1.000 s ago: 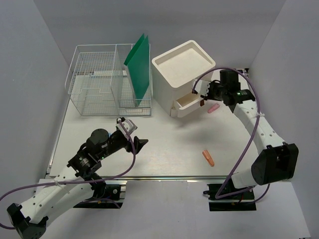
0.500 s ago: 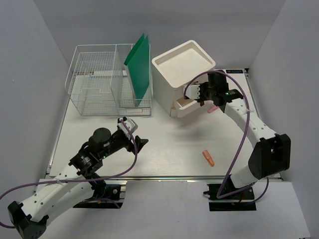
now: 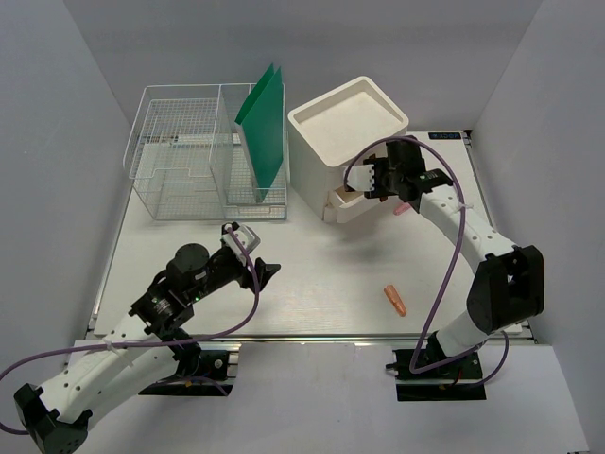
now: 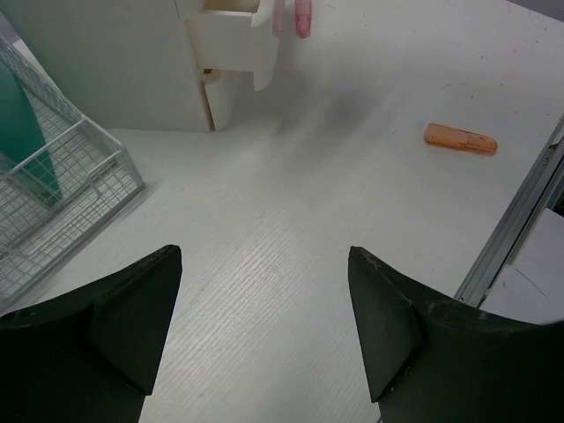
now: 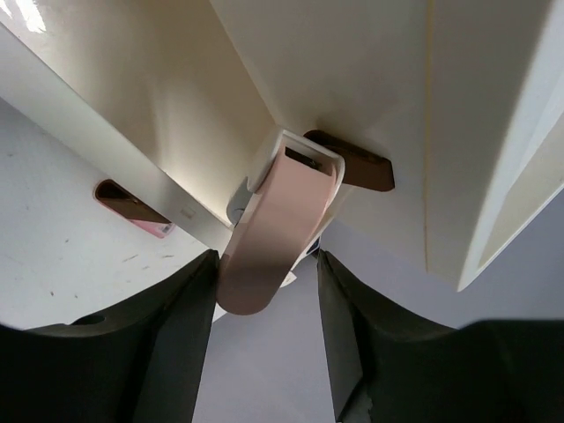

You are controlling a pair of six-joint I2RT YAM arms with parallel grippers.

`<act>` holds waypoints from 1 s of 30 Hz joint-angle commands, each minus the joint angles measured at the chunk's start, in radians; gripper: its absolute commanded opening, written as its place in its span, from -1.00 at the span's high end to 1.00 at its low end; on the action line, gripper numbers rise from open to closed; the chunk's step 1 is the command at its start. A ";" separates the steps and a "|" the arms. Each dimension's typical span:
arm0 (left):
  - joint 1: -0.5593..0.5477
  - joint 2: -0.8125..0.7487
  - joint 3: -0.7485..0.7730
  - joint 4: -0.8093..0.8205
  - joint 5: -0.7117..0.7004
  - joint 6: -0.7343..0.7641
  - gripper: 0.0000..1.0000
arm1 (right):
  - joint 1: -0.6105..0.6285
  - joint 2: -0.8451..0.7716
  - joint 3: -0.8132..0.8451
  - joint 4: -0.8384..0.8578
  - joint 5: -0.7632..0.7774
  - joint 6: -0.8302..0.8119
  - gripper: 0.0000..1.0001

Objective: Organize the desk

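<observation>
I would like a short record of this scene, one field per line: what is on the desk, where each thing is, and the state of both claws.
desk: white tabletop, metal rail along the near edge
wire basket: far left, two compartments
green folder: stands leaning in the basket's right compartment
drawer box: far centre, one drawer pulled out
left claw: open, above bare desk, holds nothing
right claw: at the open drawer, half open around a pink piece
loose items: second pink piece right of the box; orange piece near the rail
</observation>
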 commanded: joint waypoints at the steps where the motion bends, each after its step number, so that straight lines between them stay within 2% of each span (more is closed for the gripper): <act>1: 0.004 -0.008 0.019 0.000 -0.008 0.004 -0.71 | 0.011 -0.012 0.002 0.024 0.008 -0.011 -0.10; 8: 0.004 -0.007 0.019 0.000 -0.006 0.004 -0.71 | 0.004 -0.035 0.009 0.009 -0.028 0.018 -0.09; 19: 0.004 -0.005 0.018 0.001 -0.006 0.004 -0.71 | 0.016 -0.009 -0.028 0.026 0.012 -0.037 -0.12; 21: 0.004 -0.002 0.019 0.001 -0.007 0.004 -0.71 | 0.018 -0.006 -0.045 0.038 0.026 -0.046 -0.13; 24: 0.004 -0.001 0.019 0.001 -0.004 0.004 -0.72 | 0.021 -0.010 -0.051 0.043 0.032 -0.060 -0.28; 30: 0.004 0.004 0.019 0.001 -0.004 0.004 -0.71 | 0.022 -0.015 -0.054 0.038 0.037 -0.077 -0.33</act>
